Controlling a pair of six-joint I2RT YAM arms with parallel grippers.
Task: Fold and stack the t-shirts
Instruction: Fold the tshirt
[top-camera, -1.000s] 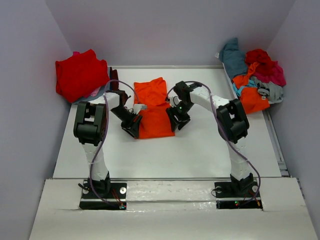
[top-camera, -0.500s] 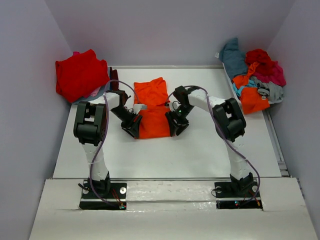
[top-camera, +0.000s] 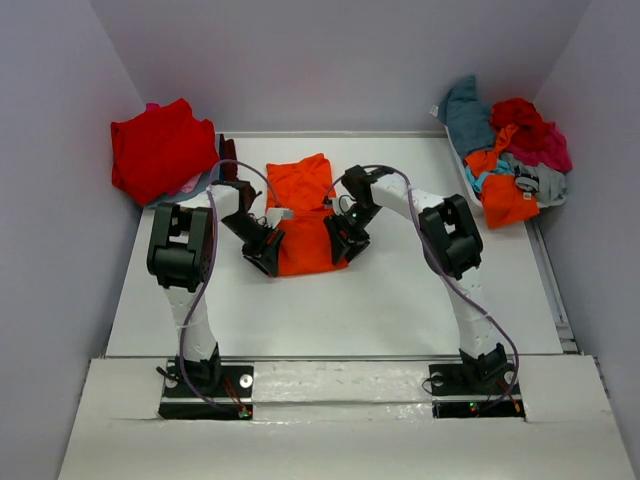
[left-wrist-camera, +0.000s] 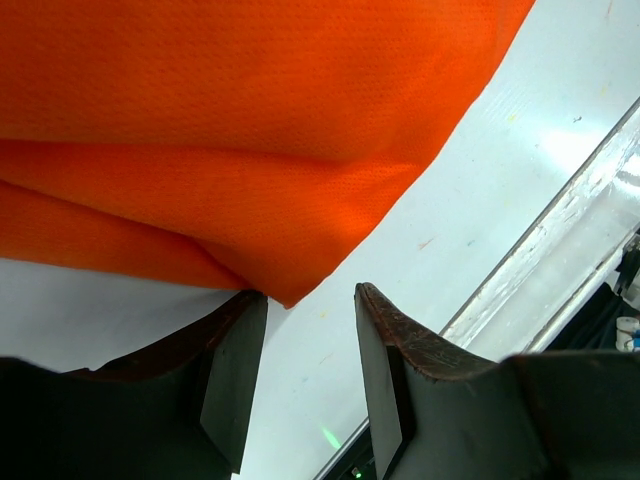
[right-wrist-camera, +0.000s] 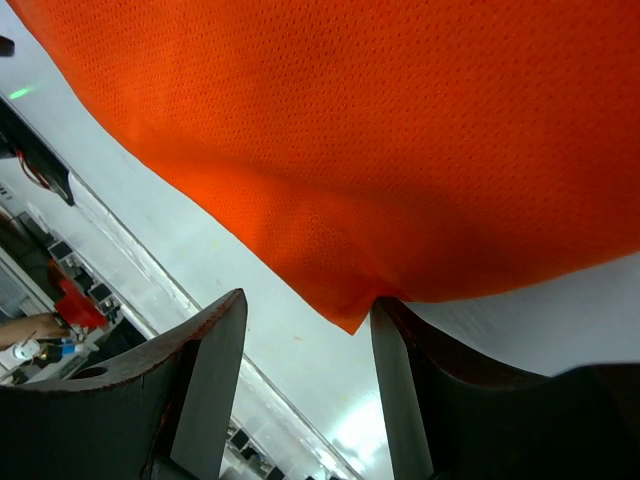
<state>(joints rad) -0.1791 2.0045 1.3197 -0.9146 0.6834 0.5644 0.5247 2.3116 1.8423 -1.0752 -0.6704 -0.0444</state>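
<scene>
Right arm has slid in toward centre since a second ago. The right gripper (top-camera: 340, 238) was just off the cloth and now sits at the near right corner of the orange t-shirt (top-camera: 303, 215). Left arm hasn't budged.

The orange t-shirt lies flat mid-table between the two arms. It looks part folded: a narrower panel at the far end, a wider block near.

Left gripper (top-camera: 266, 256) is at the near left corner, so the pair bracket the near hem symmetrically. My read is a setup for a two-handed lift and fold away from the bases.

- Left wrist view: left gripper (left-wrist-camera: 308, 312) has its jaws spread and table shows between them. The shirt's corner (left-wrist-camera: 290, 296) touches the tip of one finger and isn't pinched.
- Right wrist view: same story. Right gripper (right-wrist-camera: 310, 318) is spread, with the corner (right-wrist-camera: 350, 322) poking into the mouth beside one finger. Nothing is clamped.

Next move likely needs both to nudge further in before closing. At this depth a pinch would catch only the tip of the cloth and could slip.

Red t-shirt (top-camera: 160, 150) sits folded at the far left as the stack. The unfolded pile (top-camera: 510, 155) waits at the far right, well apart. Bare table (top-camera: 400, 300) in front.
</scene>
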